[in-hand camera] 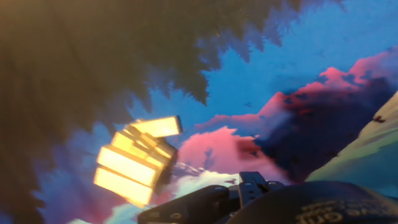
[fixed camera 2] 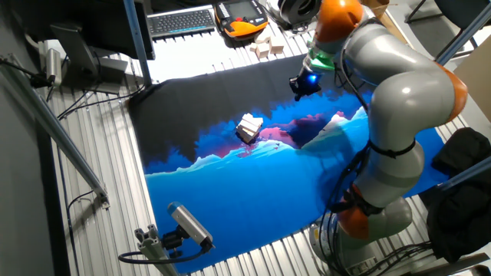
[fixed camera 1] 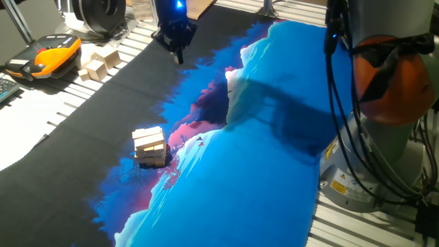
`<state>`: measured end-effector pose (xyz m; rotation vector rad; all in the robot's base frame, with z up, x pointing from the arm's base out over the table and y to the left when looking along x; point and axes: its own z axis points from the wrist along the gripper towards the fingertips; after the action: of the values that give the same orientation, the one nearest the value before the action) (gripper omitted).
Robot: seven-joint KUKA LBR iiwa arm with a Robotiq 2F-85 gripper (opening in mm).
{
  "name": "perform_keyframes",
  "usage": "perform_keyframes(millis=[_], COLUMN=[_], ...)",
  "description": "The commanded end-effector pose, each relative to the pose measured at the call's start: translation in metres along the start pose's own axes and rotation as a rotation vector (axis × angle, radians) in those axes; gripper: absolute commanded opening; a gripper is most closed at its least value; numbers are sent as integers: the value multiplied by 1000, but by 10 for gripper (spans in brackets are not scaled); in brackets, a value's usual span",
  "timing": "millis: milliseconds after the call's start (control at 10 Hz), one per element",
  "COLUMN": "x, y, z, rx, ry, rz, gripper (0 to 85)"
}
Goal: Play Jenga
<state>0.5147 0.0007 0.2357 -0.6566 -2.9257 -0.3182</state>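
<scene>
Where mat [fixed camera 1: 260, 171] turns black, Jenga [fixed camera 1: 150, 146] stands.

- No text, brand or number could be read anywhere in the three views.
- A yellow warning sticker [fixed camera 1: 339, 186] sat on the grey round base of the robot arm [fixed camera 1: 357, 171], but its print was too small to make out.
- On the dark curved housing [in-hand camera: 323, 211] at the bottom edge of the hand view, right of the stacked pale wooden block tower [in-hand camera: 137, 163], there were faint embossed marks, too blurred to read.
</scene>
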Motion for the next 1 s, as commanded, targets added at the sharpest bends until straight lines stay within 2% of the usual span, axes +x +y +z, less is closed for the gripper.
perform_keyframes(millis=[0, 100, 200, 300, 500, 700, 800, 900], x=[0, 0, 0, 0, 0, 0, 0, 0], y=[0, 0, 0, 0, 0, 0, 0, 0], z=[0, 0, 0, 0, 0, 0, 0, 0], rx=[-136, -145, -182, -214, -194, -126, -116, -134], ry=[-127, -132, -115, -114, -154, -194, -211, -227], rz=[708, 751, 816, 854, 977, 1053, 1107, 1178], gripper=[0, 0, 0, 0, 0, 0, 0, 0])
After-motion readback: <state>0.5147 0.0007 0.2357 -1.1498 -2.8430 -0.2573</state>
